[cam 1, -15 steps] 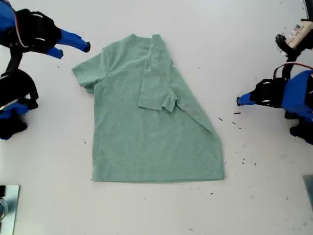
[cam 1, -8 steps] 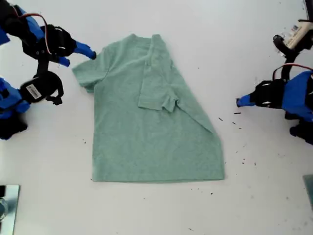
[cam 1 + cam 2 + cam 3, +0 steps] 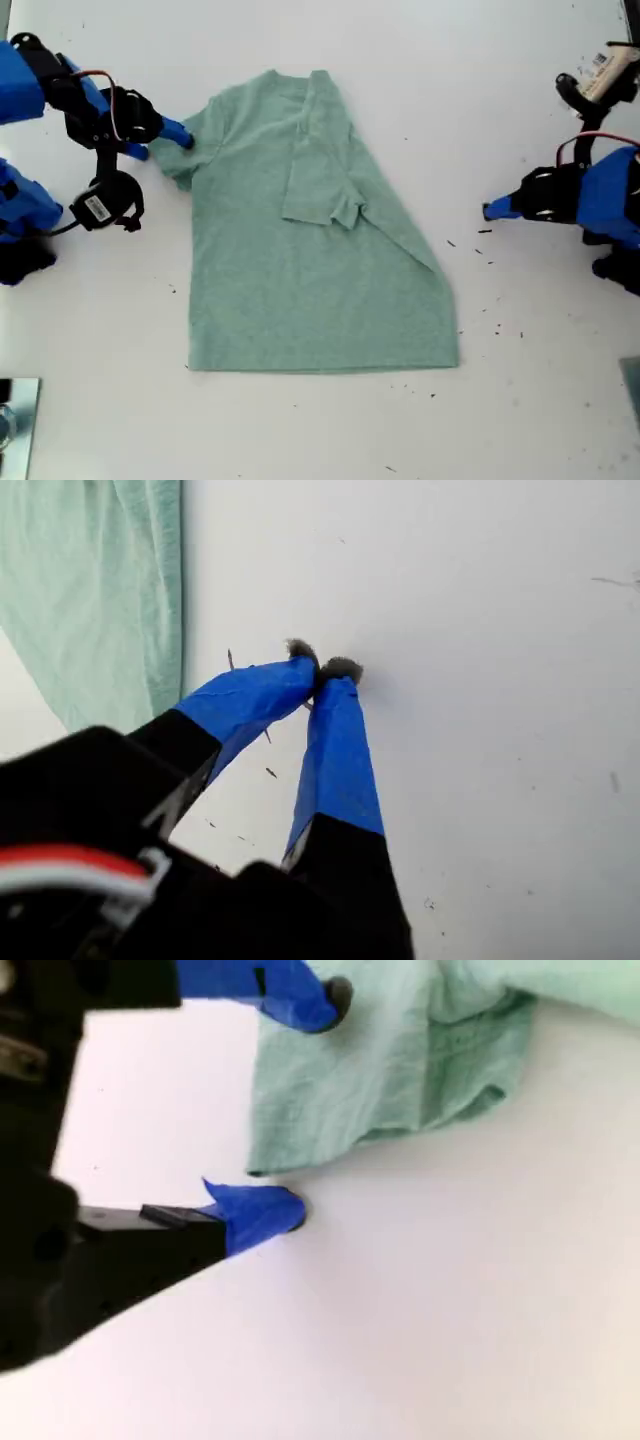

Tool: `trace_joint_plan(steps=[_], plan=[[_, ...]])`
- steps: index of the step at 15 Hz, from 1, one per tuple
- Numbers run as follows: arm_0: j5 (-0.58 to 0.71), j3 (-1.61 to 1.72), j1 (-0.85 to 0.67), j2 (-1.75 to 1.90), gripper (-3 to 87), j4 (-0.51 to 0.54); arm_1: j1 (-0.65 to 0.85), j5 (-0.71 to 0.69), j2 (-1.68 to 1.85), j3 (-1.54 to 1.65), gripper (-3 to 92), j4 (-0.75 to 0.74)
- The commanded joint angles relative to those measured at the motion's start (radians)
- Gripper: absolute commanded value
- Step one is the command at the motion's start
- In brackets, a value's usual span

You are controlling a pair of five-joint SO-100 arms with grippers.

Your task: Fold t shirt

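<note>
Both of my grippers were in sight. My second gripper [image 3: 172, 140] sat at the exterior view's left, its jaws spread apart and straddling the edge of the t shirt's [image 3: 310, 250] sleeve [image 3: 175, 160]. In the second wrist view one blue finger [image 3: 300, 995] lay over the cloth and the other finger [image 3: 262, 1215] rested on the bare table [image 3: 450, 1310] just beside the sleeve hem, so nothing was pinched between them.

My first gripper [image 3: 492, 208] stood at the exterior view's right, well apart from the shirt, with its tip pointing toward the cloth. In the first wrist view its two blue fingers [image 3: 335, 750] met at the tips with nothing between them, above the white table, and a strip of green cloth showed off to one side.

The t shirt lay flat in the middle of the white table, neck toward the far edge and hem toward the near edge in the exterior view. The side on the exterior view's right was folded in over the body, leaving a slanted edge and that sleeve [image 3: 322, 205] lying on top near the middle. The sleeve on the exterior view's left was spread out on the table. Small dark specks [image 3: 485, 252] dotted the table between my first gripper and the shirt
</note>
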Motion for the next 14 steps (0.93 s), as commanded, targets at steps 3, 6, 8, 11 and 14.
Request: trace_joint_plan(steps=[3, 6, 8, 11, 14], plan=[[-0.021, -0.020, 0.044, 0.114, -0.2, -0.025, -0.003, -0.009, 0.014, 0.048, 2.5, -0.021], [0.012, -0.179, 0.043, 0.244, -0.2, 0.029, -0.005, -0.002, 0.014, 0.048, 2.5, -0.021], [0.029, -0.328, 0.057, 0.267, -0.3, 0.072, -0.009, 0.006, 0.014, 0.048, 2.5, -0.021], [0.037, -0.433, 0.069, 0.316, -0.3, 0.109, -0.032, 0.044, 0.014, 0.048, 2.5, -0.021], [0.044, -0.443, 0.117, 0.302, -0.3, 0.092, -0.032, 0.061, 0.014, 0.048, 2.5, -0.021]])
